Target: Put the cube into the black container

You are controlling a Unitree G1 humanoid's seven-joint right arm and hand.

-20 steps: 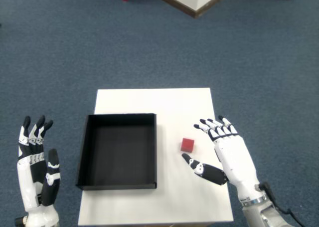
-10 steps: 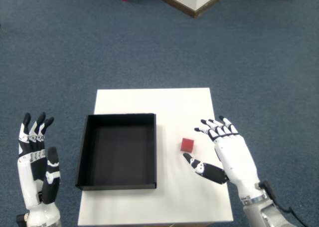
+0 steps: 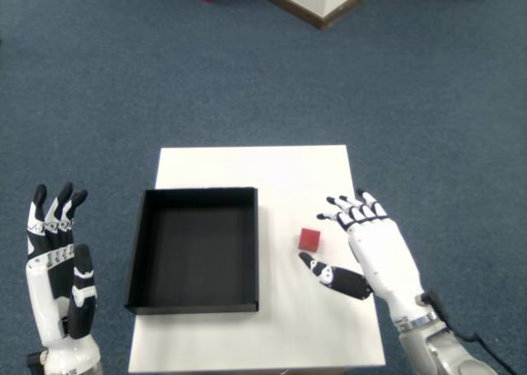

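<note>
On white square table (image 3: 272,173): small red cube (image 3: 310,240), beside shallow black rectangular container (image 3: 196,249).
Right hand (image 3: 366,251) spread, empty, flanking cube; nothing between cube and container.

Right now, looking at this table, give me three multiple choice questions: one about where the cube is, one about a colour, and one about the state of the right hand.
1. Where is the cube?
A. Inside the black container
B. On the white table, between the container and the right hand
C. On the carpet

2. What colour is the cube?
A. Red
B. Green
C. Yellow

3. What is the right hand doing?
A. Open, fingers apart, holding nothing
B. Shut on the cube
C. Resting inside the container

Answers:
1 B: the cube sits on the white table, right of the black container and just left of the right hand.
2 A: its faces show plain red against the white top.
3 A: thumb and fingers are spread beside the cube, not closed on it.
</note>
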